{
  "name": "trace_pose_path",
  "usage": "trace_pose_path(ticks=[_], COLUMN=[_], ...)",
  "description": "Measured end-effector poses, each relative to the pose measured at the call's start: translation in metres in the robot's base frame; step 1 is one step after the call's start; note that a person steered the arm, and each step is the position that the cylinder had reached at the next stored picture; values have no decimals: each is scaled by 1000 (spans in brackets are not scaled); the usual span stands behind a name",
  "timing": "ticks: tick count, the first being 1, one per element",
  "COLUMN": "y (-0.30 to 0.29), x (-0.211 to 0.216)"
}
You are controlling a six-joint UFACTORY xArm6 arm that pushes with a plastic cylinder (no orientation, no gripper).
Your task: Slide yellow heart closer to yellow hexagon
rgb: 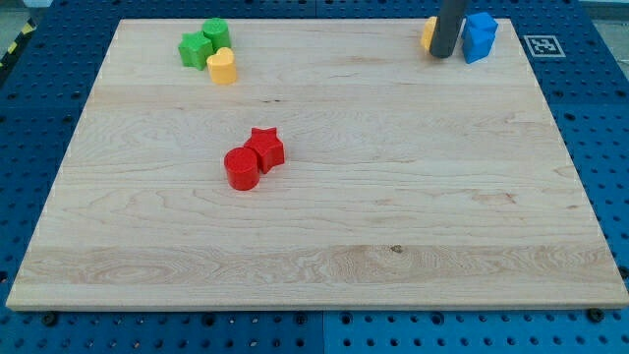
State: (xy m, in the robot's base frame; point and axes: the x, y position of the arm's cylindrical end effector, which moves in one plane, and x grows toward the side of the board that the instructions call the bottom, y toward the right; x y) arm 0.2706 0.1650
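The yellow heart [223, 66] sits near the view's top left, touching two green blocks: a green star [194, 49] and a green block [215, 32] behind it. The yellow hexagon [429, 33] is at the view's top right, mostly hidden behind my rod. My tip [444, 55] rests on the board right beside the yellow hexagon, between it and two blue blocks [479, 36]. The tip is far to the right of the yellow heart.
A red cylinder [241, 169] and a red star [265, 148] touch each other left of the board's middle. The wooden board [393, 216] lies on a blue perforated table. A marker tag [541, 44] is off the board's top right corner.
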Motion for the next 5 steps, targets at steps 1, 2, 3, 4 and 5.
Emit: trace_pose_path(ticks=[1, 2, 3, 4, 5], y=[-36, -80, -136, -197, -251], x=[27, 78, 123, 133, 131])
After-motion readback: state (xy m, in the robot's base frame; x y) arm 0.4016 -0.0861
